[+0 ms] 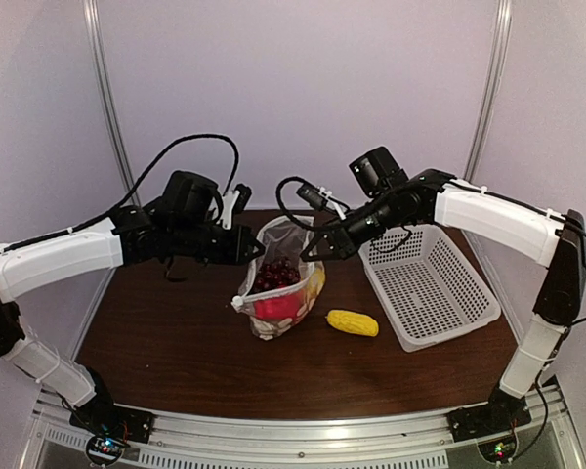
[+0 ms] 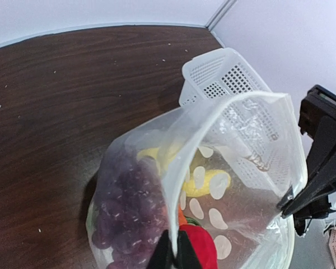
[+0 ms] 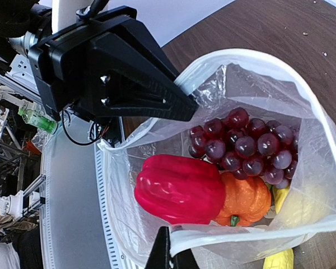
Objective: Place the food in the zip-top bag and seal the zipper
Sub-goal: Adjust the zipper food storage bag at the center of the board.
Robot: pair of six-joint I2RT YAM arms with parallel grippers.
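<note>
The clear dotted zip-top bag [image 1: 278,293] stands open at the table's middle, held by both grippers. My left gripper [image 1: 255,249] is shut on its left rim, seen in the left wrist view [image 2: 172,253]. My right gripper [image 1: 318,250] is shut on the pale zipper strip [image 3: 252,235] at the right rim, seen in the right wrist view [image 3: 171,256]. Inside lie the red pepper [image 3: 179,190], the orange pumpkin [image 3: 247,203], the dark red grape bunch [image 3: 246,143] and a yellow piece [image 3: 284,197]. Another yellow piece [image 1: 353,322] lies on the table right of the bag. The cauliflower is out of view.
The white mesh basket [image 1: 430,283] stands at the right, close behind my right gripper, and shows in the left wrist view [image 2: 213,73]. The dark wooden table [image 1: 166,332] ends at a metal rail in front. Pale walls surround it.
</note>
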